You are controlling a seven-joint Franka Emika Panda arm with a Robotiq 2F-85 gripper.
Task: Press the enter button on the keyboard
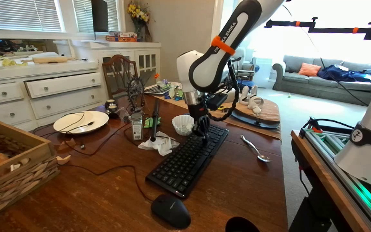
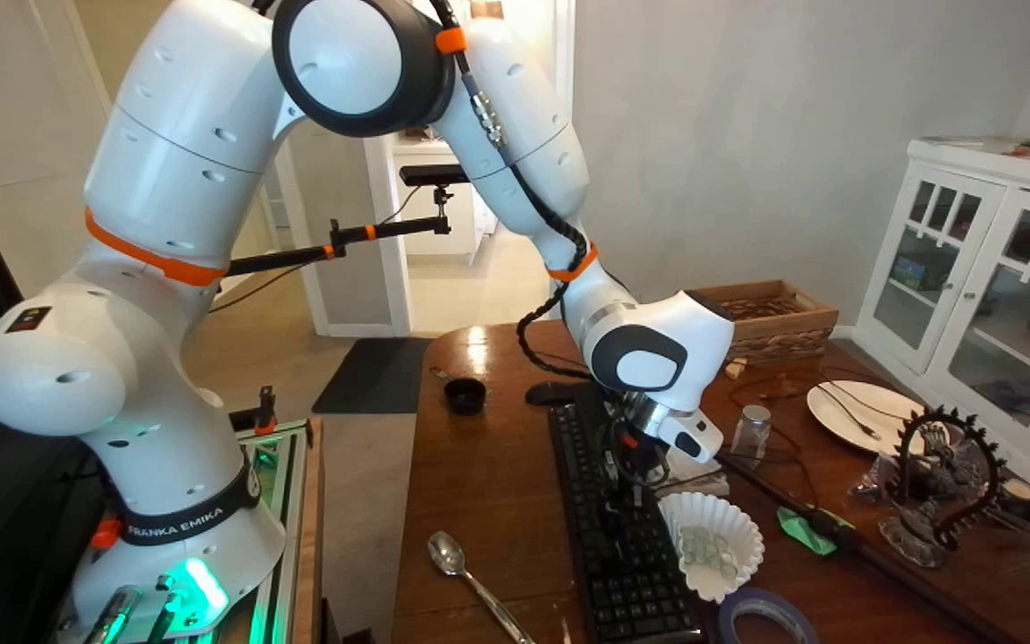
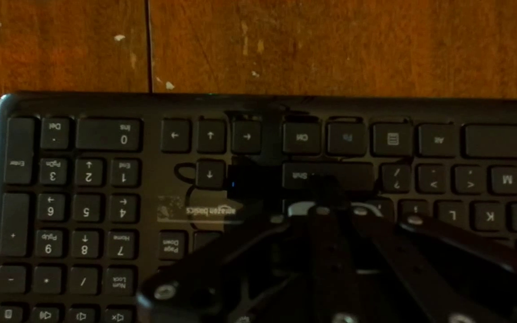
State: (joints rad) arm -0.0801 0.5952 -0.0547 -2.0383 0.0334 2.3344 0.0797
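The long black keyboard (image 1: pixel 179 169) lies flat on the wooden table; it also shows in an exterior view (image 2: pixel 640 601) and in the wrist view (image 3: pixel 148 215), where its lettering is upside down. My gripper (image 1: pixel 205 140) points down over the keyboard's right part. In the wrist view the fingers (image 3: pixel 328 190) are together with nothing between them, over the edge of the Shift key (image 3: pixel 352 172) and the row beside it. The gripper hides the main Enter key's area. The number pad's Enter key (image 3: pixel 18 152) is in view at far left. I cannot tell whether the fingertips touch a key.
A white fluted bowl (image 1: pixel 182 125) stands close beside the keyboard, with blue tape (image 2: pixel 767 615) near it. A spoon (image 1: pixel 255 149) lies on the opposite side. A black mouse (image 1: pixel 171 211) sits off the keyboard's end. A crumpled tissue (image 1: pixel 160 144) and glass jar (image 1: pixel 137 127) stand near.
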